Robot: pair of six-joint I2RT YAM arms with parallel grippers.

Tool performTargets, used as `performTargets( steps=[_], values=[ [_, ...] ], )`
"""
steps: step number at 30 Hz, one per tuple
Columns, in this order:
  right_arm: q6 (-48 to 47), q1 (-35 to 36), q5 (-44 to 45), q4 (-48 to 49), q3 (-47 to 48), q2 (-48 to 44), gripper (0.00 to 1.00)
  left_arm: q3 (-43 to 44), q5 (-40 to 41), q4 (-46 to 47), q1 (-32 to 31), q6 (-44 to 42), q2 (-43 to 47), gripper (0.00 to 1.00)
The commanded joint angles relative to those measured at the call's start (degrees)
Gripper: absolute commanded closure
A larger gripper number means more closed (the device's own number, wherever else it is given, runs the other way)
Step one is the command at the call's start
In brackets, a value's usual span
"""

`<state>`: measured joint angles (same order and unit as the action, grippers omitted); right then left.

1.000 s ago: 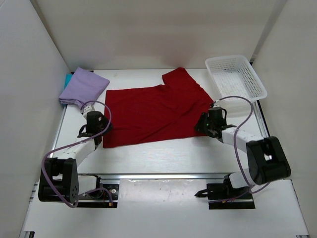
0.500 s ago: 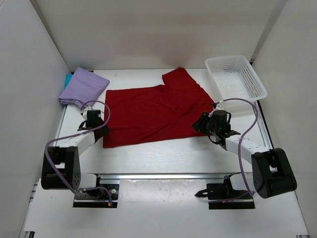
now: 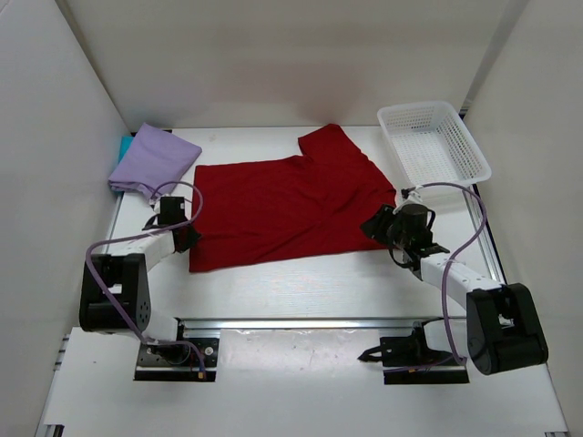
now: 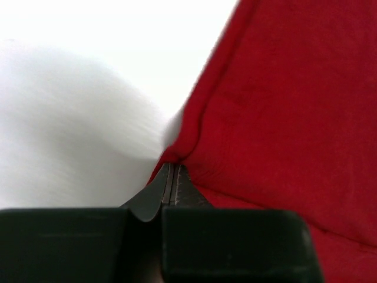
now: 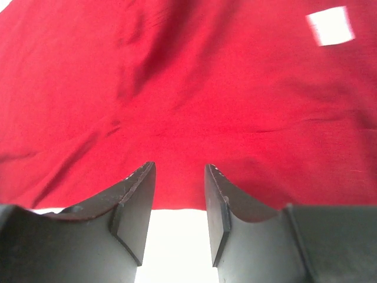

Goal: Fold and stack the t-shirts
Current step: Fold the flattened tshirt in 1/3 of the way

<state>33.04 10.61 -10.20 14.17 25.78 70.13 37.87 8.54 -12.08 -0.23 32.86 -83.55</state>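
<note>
Red cloth fills the middle of the white table (image 3: 301, 282): the red t-shirt (image 3: 282, 209) lies spread flat, one sleeve reaching toward the far side. At its left edge, near the front corner, the left gripper (image 4: 171, 177) has its fingertips pressed together on a raised fold of the hem, pinching the cloth. On the opposite side, the right gripper (image 5: 179, 174) sits at the shirt's near-right edge. Its fingers (image 5: 132, 200) are spread apart and hold nothing, with the hem and a strip of bare table showing between them. In the right wrist view a small white patch (image 5: 330, 25) shows on the red cloth, too blurred for any lettering to be read. Beyond the left gripper, in the far-left corner, the folded lavender t-shirt (image 3: 153, 159) rests on the teal t-shirt (image 3: 123, 146), of which only a sliver shows. A white mesh basket (image 3: 433, 141) stands at the far-right corner, just beside the shirt's sleeve.
</note>
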Motion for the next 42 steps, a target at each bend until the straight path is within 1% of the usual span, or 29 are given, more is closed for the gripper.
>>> performTargets(
  steps=[1, 2, 4, 8, 11, 12, 13, 14, 15, 16, 17, 18, 20, 22, 23, 25, 26, 27, 29, 30, 31, 32, 34, 35, 37, 39, 40, 42],
  values=[
    [-1.1, -2.5, 4.4, 1.2, -0.2, -0.2, 0.63, -1.6, 0.3, -2.2, 3.2, -1.3, 3.8, 1.0],
    [-1.7, -2.9, 6.0, 0.5, 0.1, 0.4, 0.62, -1.0, -0.1, -2.8, 4.8, -1.4, 4.5, 1.0],
    [-2.6, -4.0, 7.9, -0.4, 0.5, 1.1, 0.63, -0.6, -1.6, -3.3, 5.9, -1.4, 5.6, 1.0],
    [-3.4, -5.6, 8.9, -1.4, 1.1, 1.2, 0.63, 0.1, -2.7, -2.8, 9.4, -1.2, 6.6, 1.0],
    [-3.8, -5.9, 9.4, -1.3, 0.8, 1.2, 0.62, 0.2, -5.0, -1.6, 11.1, -0.6, 4.5, 1.0],
    [-3.8, -6.1, 9.3, -1.5, 0.9, 1.5, 0.61, 0.9, -5.5, -1.9, 11.7, -0.6, 3.8, 0.95],
    [-3.7, -6.2, 9.3, -1.5, 1.1, 1.9, 0.6, 1.5, -7.8, -1.9, 12.3, -0.1, 3.0, 0.89],
    [-3.9, -6.1, 9.4, -2.0, 1.2, 1.9, 0.6, 1.5, -9.7, -2.1, 12.5, 0.1, 3.3, 0.81],
    [-3.8, -6.5, 9.7, -1.9, 1.2, 2.0, 0.6, 2.0, -9.5, -1.7, 11.5, 0.0, 4.2, 0.74],
    [-4.0, -6.7, 9.1, -2.1, 1.4, 2.8, 0.6, 1.9, -8.6, -1.5, 10.5, -0.1, 6.4, 0.7],
    [-4.1, -6.8, 8.5, -2.1, 1.4, 2.5, 0.61, 2.5, -6.6, -1.5, 8.1, -0.3, 9.3, 0.66],
    [-4.2, -7.0, 8.2, -1.9, 1.5, 3.1, 0.61, 2.6, -6.3, -1.0, 4.7, -0.5, 10.8, 0.64],
    [-4.6, -7.1, 8.4, -2.2, 1.9, 3.7, 0.62, 1.9, -4.1, -0.1, -3.1, -0.2, 14.9, 0.67],
    [-5.0, -7.2, 8.5, -3.4, 2.3, 4.8, 0.63, 1.2, -2.4, 1.3, -14.9, 1.6, 15.4, 0.67],
    [-4.7, -7.5, 8.5, -4.0, 2.6, 5.6, 0.63, 0.3, -2.0, 3.8, -17.6, 2.2, 14.5, 0.68],
    [-4.8, -7.6, 7.0, -3.5, 2.5, 5.7, 0.64, -0.8, -2.9, 7.0, -26.5, 5.2, 12.0, 0.68],
    [-5.0, -7.3, 6.7, -3.6, 2.9, 5.9, 0.66, -0.8, -4.5, 9.5, -28.0, 5.8, 9.9, 0.69],
    [-4.7, -6.5, 6.7, -4.4, 3.3, 6.5, 0.67, -0.7, -6.1, 10.5, -31.0, 7.2, 7.6, 0.7],
    [-4.8, -6.0, 8.0, -5.6, 3.6, 6.4, 0.67, 1.1, -6.8, 13.5, -38.0, 7.9, 4.1, 0.71],
    [-4.7, -6.3, 8.6, -5.8, 3.6, 6.4, 0.71, 3.0, -7.0, 14.0, -39.0, 7.9, 1.7, 0.7],
    [-4.1, -6.2, 7.8, -5.8, 3.4, 6.3, 0.77, 4.0, -8.3, 15.1, -41.8, 7.7, -1.2, 0.71],
    [-3.9, -6.8, 7.6, -5.7, 3.2, 6.3, 0.8, 5.9, -8.3, 15.7, -44.0, 7.4, -2.4, 0.7],
    [-3.3, -7.4, 7.8, -6.5, 3.5, 6.2, 0.91, 8.6, -10.6, 17.5, -46.4, 7.7, -8.4, 0.71],
    [-3.4, -7.5, 8.8, -7.0, 4.1, 6.0, 0.96, 10.3, -11.1, 18.3, -47.3, 7.8, -9.5, 0.71],
    [-3.9, -7.6, 9.7, -6.9, 5.3, 6.3, 1.0, 12.1, -10.6, 18.8, -47.9, 7.6, -12.2, 0.71],
    [-4.3, -8.1, 8.5, -6.8, 7.0, 8.4, 1.0, 12.3, -11.6, 20.3, -47.4, 7.7, -14.1, 0.71],
    [-4.1, -8.8, 6.9, -6.8, 8.0, 9.1, 1.0, 12.1, -12.2, 20.8, -47.1, 8.0, -14.3, 0.71],
    [-4.4, -9.0, 6.2, -7.9, 9.3, 11.6, 1.0, 10.6, -12.5, 22.3, -46.1, 8.4, -14.1, 0.72]
  ],
)
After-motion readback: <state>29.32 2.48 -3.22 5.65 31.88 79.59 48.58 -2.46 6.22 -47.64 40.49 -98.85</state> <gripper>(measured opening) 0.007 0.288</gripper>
